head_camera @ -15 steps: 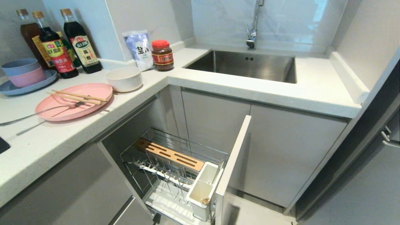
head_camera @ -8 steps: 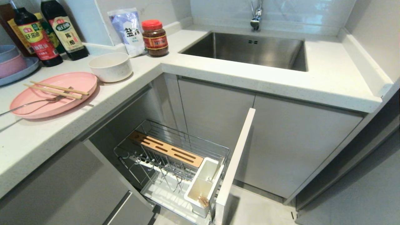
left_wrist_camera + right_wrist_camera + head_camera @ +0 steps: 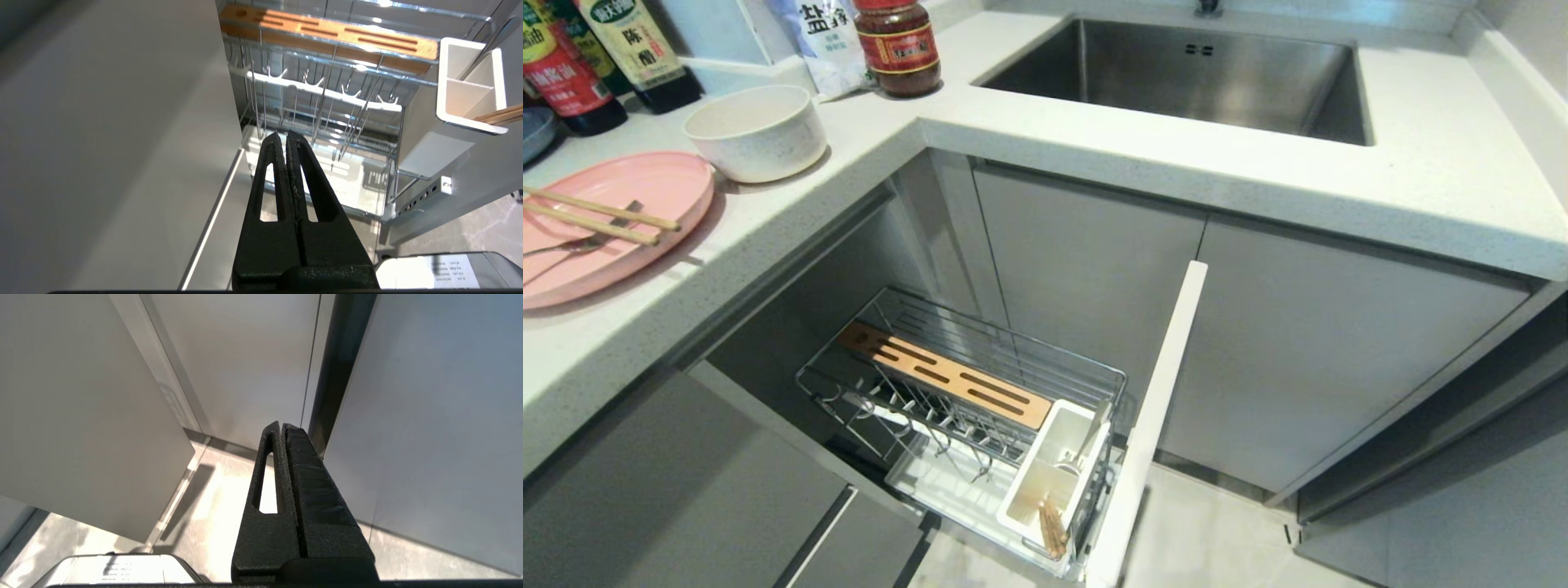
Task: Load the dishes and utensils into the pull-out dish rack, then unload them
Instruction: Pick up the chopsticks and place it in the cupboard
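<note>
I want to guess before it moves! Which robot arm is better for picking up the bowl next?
Probably the left. The bowl sits on the robot's left side, by the pink plate, and the left gripper already hangs by the dish rack. The right gripper faces only cabinet doors.

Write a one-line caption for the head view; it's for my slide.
Pulled-out chrome wire dish rack below counter; pale-pink round plate bearing wooden chopsticks, cream speckled bowl beside it.

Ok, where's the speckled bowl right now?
In the head view, the bowl sits upper left on the countertop, beside the pink plate.
</note>
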You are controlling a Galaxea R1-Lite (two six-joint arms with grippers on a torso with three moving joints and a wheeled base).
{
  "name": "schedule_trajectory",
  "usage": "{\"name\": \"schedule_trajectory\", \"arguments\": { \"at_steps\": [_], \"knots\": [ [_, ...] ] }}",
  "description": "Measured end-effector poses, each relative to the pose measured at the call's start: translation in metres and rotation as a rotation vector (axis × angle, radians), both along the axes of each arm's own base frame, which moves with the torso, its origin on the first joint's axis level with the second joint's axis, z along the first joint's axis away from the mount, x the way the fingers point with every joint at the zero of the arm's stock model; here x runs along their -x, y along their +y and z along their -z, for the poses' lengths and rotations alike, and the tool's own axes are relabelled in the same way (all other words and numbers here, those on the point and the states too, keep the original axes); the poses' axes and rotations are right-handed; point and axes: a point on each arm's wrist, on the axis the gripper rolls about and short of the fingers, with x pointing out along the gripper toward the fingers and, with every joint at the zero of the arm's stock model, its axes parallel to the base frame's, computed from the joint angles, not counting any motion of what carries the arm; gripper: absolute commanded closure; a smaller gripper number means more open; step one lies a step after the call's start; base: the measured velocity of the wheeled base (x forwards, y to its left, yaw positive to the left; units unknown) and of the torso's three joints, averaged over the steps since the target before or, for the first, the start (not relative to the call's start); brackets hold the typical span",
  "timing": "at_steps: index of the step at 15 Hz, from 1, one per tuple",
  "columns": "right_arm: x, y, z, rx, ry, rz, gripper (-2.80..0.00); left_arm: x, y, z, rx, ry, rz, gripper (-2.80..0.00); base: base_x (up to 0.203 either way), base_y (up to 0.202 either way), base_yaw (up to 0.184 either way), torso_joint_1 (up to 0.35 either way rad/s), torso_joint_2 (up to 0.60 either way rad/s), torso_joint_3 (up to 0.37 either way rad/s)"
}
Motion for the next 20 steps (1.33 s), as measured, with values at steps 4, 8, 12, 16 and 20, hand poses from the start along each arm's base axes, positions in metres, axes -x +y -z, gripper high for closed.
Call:
{"name": "schedule_trajectory", "arguments": {
  "at_steps": [4,8,12,16,20],
  "knots": [
    [0.0,0.0,0.0,0.0,0.0,0.0,0.0,-0.001,0.0,0.0,-0.001,-0.013,-0.007,0.0,0.0,0.0,0.0,0.003,0.0,-0.132],
    [0.0,0.0,0.0,0.0,0.0,0.0,0.0,-0.001,0.0,0.0,-0.025,-0.015,-0.007,0.0,0.0,0.0,0.0,0.002,0.0,-0.007],
    [0.0,0.0,0.0,0.0,0.0,0.0,0.0,0.0,0.0,-0.003,-0.066,-0.034,-0.004,0.0,0.0,0.0,0.0,0.0,0.0,0.0],
    [0.0,0.0,0.0,0.0,0.0,0.0,0.0,0.014,0.0,-0.044,-0.07,-0.127,-0.008,0.0,0.0,0.0,0.0,0.0,0.0,0.0],
    [0.0,0.0,0.0,0.0,0.0,0.0,0.0,0.053,-0.001,-0.142,-0.07,-0.293,-0.02,0.0,0.0,0.0,0.0,0.0,0.0,0.0]
  ]
}}
